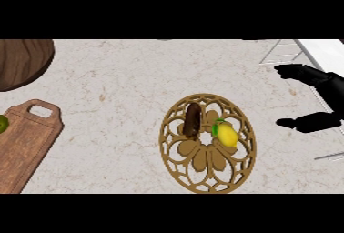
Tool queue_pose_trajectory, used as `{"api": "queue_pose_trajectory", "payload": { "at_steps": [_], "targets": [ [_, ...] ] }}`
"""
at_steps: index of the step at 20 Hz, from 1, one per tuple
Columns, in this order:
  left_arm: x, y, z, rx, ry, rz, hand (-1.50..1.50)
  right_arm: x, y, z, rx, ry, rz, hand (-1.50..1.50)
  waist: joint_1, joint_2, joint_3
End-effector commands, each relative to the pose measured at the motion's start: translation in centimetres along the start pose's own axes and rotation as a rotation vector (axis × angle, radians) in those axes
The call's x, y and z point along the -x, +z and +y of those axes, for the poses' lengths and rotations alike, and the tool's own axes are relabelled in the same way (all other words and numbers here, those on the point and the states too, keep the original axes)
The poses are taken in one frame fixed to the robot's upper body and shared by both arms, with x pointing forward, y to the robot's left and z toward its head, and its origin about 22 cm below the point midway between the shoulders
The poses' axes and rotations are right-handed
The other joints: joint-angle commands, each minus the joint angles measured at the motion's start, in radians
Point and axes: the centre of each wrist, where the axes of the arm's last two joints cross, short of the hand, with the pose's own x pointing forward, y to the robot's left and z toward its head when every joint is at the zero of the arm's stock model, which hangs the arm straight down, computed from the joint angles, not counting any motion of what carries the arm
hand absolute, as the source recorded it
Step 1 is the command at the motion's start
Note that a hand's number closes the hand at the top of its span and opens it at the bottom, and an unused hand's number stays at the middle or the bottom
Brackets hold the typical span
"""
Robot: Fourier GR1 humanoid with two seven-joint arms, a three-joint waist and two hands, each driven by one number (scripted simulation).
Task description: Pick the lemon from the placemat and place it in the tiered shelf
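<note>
The lemon (228, 135), yellow with a green end, lies on the right half of the round tan placemat (176, 150), a cut-out disc with a flower pattern. Just left of it on the same mat lies a dark brown oblong thing (192, 120), apart from the lemon. To the right, well clear of the mat, the right hand (326, 98) comes in from the right edge, its fingers and thumb spread wide and holding nothing. Behind it stands the white wire shelf (285, 51). At the far left are a wooden board (27, 145), a green fruit (2, 124) and a dark wooden bowl (23, 61).
</note>
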Motion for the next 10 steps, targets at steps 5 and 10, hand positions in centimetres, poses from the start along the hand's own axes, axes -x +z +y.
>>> {"api": "queue_pose_trajectory", "payload": {
  "at_steps": [5,10],
  "targets": [
    [-7.4,-0.4,-6.9,0.224,0.243,-0.334,0.00,-1.5,0.0,-0.1,-0.254,0.075,-0.012,-1.50,-0.047,-0.004,-0.035],
    [-7.8,-0.6,-6.0,0.195,0.241,-0.335,0.00,-2.9,-0.6,0.5,-0.309,0.187,0.061,-1.50,-0.062,-0.010,-0.040]
  ]
}}
